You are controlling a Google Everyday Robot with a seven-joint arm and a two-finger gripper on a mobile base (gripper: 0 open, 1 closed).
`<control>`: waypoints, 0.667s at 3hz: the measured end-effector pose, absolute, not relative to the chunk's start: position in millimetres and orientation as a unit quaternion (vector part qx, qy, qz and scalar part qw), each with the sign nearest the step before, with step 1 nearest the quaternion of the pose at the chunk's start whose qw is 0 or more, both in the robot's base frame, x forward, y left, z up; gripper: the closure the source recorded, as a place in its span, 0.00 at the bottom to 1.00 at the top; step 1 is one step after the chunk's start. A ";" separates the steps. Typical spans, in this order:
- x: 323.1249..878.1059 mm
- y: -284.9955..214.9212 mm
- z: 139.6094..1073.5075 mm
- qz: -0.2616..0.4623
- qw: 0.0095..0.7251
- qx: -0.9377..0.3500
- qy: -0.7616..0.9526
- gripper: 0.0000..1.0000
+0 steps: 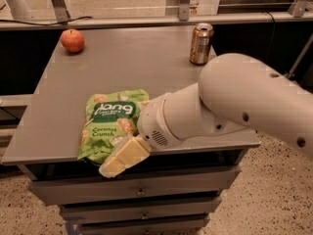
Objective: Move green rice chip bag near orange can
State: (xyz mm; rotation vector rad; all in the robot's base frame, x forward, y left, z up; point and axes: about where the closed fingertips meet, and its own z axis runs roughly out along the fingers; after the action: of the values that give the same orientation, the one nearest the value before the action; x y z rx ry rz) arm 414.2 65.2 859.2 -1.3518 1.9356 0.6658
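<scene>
The green rice chip bag (111,121) lies flat near the front edge of the grey table (137,67), label up. The orange can (201,43) stands upright at the table's back right. My gripper (123,157) hangs off the white arm at the bag's lower right corner, over the front edge, its cream fingers overlapping the bag's bottom right. The wrist hides the bag's right edge.
A red-orange apple (72,40) sits at the table's back left corner. Grey drawers (142,192) are under the table. A rail and metal posts run behind the table. My bulky white arm (244,102) covers the front right of the table.
</scene>
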 end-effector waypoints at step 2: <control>411.4 77.6 842.7 0.270 0.345 -0.492 0.752 0.41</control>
State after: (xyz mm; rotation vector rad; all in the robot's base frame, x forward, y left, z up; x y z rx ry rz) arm 411.4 77.6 842.7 -1.2781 1.9532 0.7008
